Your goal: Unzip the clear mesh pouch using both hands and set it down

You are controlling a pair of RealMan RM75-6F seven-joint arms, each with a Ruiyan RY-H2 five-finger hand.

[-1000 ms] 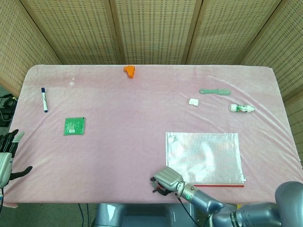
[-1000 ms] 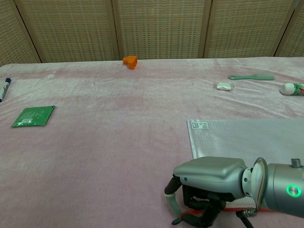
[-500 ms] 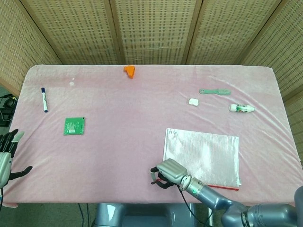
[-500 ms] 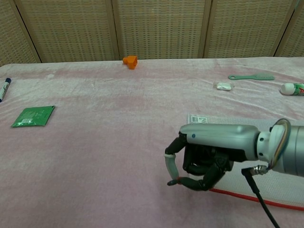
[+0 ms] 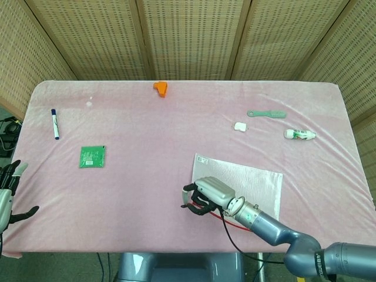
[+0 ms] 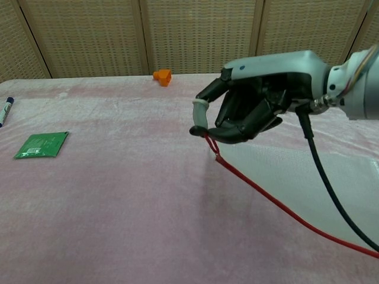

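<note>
The clear mesh pouch (image 5: 244, 185) lies toward the near right of the pink tablecloth (image 5: 147, 135), its near left corner lifted off the cloth by the right hand (image 5: 205, 197). That hand has its fingers curled in tight, and in the chest view the red zipper edge (image 6: 284, 210) runs straight out of its fingertips (image 6: 201, 121) and slants down toward the lower right, so the hand looks to be pinching the pouch at the zipper end. I'd say it holds there because that is where a zip has to be started, and lifting the corner gives the other hand room to come in.

The pouch itself is a flat, pale, see-through rectangle with a fine weave, a small white label (image 5: 202, 159) at its far left corner and the red strip along its near edge. Whether the zip is closed I cannot tell from here.

The left hand (image 5: 9, 191) is well away from the pouch, past the table's left edge, fingers spread and holding nothing. Both hands are needed, so my guess is the unzipping proper has not begun.

Further from the pouch: a white eraser-like lump (image 5: 239, 126), a green comb (image 5: 267, 114) and a small tube (image 5: 300, 134) beyond it; a green packet (image 5: 93, 156) and a blue marker (image 5: 54, 123) far to its left; an orange block (image 5: 160, 88) by the far edge
</note>
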